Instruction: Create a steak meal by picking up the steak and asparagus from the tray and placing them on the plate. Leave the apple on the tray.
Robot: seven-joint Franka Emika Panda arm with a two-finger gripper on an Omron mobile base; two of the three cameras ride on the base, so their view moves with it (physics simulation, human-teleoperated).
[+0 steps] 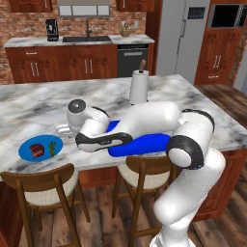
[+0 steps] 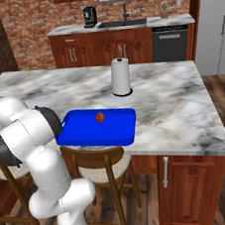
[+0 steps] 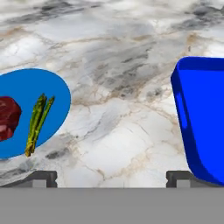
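Steak (image 3: 8, 118) sits on the plate (image 3: 57, 87), toward its far-left side in the hand view. Asparagus (image 3: 38, 118) lies just beside it on the same plate, stalks running roughly parallel to the steak's edge, not overlapping it. Left base view agrees: steak (image 1: 36, 149) and asparagus (image 1: 52, 148) side by side on the plate (image 1: 26, 154) near the counter's front edge.

Apple (image 2: 100, 117) is alone in the tray (image 2: 112, 134), near the middle of its back edge. That's the one item meant to stay, so the layout matches the goal. Judging by this, both placements look done.

Plate and tray are apart, with bare marble counter (image 3: 122, 109) between them. The tray's rounded corner (image 3: 188, 122) is at the right of the hand view.

Gripper (image 3: 112, 177) hangs over that gap, fingers spread wide, nothing between them. One fingertip (image 3: 41, 176) is low left and the other low right, next to the tray wall. Empty and open fits a release already made. In the left base view the arm's forearm crosses in front of the tray, hand toward the plate side.

Further back, a paper towel roll (image 2: 121, 76) stands upright behind the tray, well out of the working zone. Two wooden stools (image 1: 48, 185) are tucked under the counter front.

Remaining risk, I'd say, is low: just clear the arm without clipping the tray rim.
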